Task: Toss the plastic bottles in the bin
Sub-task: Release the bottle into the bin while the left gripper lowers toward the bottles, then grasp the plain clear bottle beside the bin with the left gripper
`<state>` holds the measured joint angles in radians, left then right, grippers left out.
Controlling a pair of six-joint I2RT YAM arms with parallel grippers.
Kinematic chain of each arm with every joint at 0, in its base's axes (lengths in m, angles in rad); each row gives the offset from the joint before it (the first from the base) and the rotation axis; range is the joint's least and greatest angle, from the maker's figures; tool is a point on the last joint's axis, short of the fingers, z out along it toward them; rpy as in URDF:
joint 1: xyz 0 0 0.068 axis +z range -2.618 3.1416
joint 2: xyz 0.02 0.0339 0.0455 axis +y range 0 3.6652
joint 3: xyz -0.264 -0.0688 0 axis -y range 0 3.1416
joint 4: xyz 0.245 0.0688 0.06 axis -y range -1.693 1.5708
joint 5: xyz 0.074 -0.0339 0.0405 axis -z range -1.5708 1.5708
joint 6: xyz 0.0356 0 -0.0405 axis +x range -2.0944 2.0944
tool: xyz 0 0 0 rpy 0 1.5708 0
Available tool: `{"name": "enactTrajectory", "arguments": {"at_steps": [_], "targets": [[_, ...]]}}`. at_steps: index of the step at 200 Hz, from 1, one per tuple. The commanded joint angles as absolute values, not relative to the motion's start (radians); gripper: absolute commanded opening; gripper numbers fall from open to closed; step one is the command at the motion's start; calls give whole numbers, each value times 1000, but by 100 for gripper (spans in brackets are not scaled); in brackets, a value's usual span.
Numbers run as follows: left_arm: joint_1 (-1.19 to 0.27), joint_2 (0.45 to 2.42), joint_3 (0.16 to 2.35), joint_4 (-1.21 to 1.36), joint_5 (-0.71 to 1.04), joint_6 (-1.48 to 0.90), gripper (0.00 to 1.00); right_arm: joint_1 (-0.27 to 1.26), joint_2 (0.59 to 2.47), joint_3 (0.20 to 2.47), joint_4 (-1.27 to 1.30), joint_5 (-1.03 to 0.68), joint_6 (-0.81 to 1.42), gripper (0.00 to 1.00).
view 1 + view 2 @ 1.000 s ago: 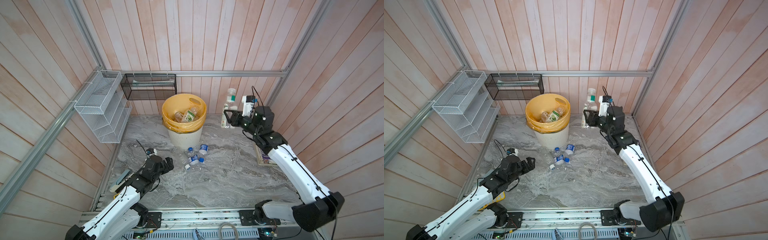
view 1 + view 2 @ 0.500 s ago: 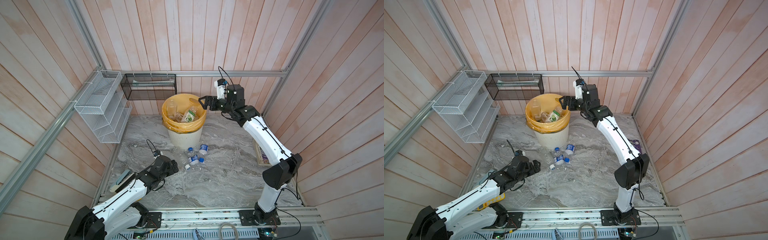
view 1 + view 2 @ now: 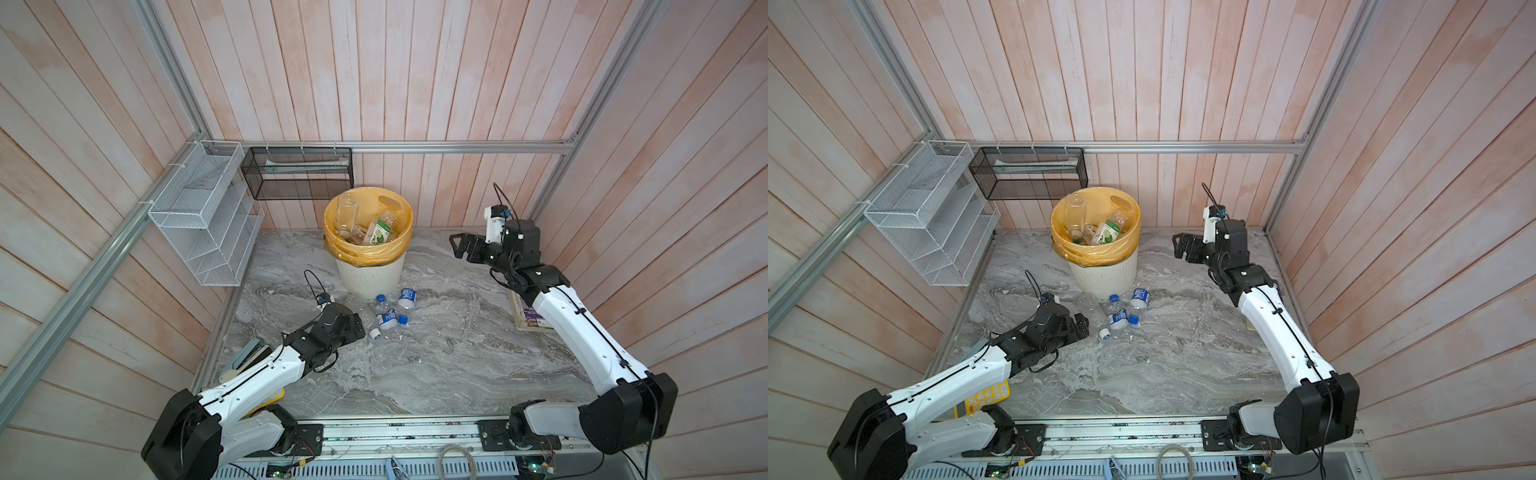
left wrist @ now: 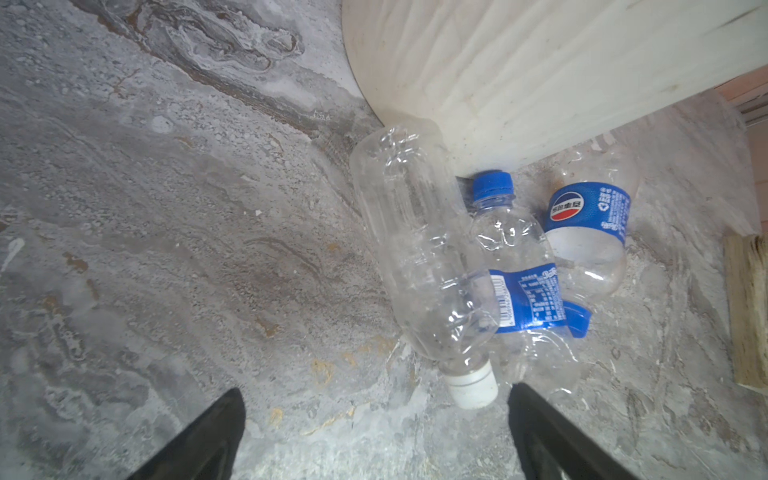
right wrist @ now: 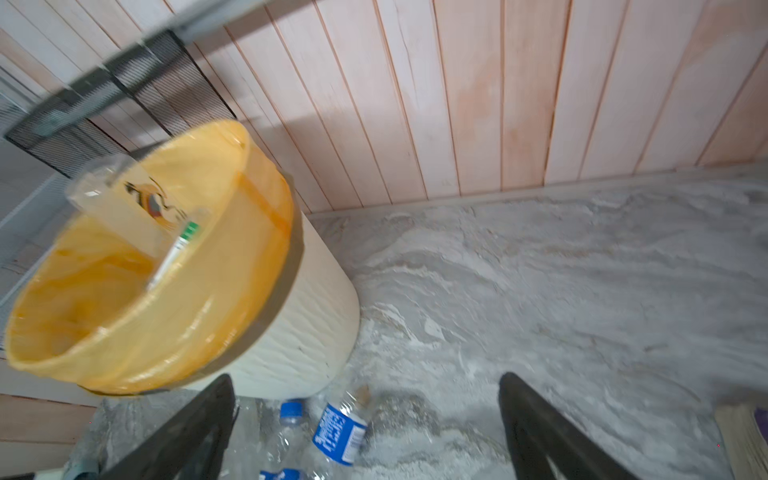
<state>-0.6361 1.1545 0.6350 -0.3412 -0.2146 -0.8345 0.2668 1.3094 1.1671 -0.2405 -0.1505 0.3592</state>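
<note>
Clear plastic bottles (image 4: 419,266), some blue-labelled, lie bunched on the marble floor (image 3: 436,365) just ahead of the left gripper (image 3: 360,328), against the foot of the bin (image 3: 370,278). That gripper's jaws are spread wide and empty, one white cap (image 4: 473,388) just off its fingertips (image 4: 232,411). Raised beside the bin's rim, the right gripper (image 3: 459,247) has its jaws parted wide too, holding nothing, with more bottles inside the yellow bag (image 3: 374,255) in front of it.

White wire rack (image 3: 199,232) beside black mesh basket (image 3: 297,183).
</note>
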Motion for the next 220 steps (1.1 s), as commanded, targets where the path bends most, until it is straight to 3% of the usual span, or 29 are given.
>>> {"name": "enactTrajectory", "arguments": {"at_steps": [1, 75, 177, 220], "targets": [[-641, 1178, 669, -315, -224, -821, 99, 251, 1245, 1065, -205, -142, 350, 99], [-666, 1332, 758, -313, -238, -821, 99, 206, 1154, 797, -139, -177, 407, 99], [-666, 1545, 816, -242, -283, -864, 100, 201, 1117, 741, -140, -168, 411, 99], [-660, 1590, 798, -289, -304, -856, 91, 199, 1104, 714, -145, -158, 400, 99]]}}
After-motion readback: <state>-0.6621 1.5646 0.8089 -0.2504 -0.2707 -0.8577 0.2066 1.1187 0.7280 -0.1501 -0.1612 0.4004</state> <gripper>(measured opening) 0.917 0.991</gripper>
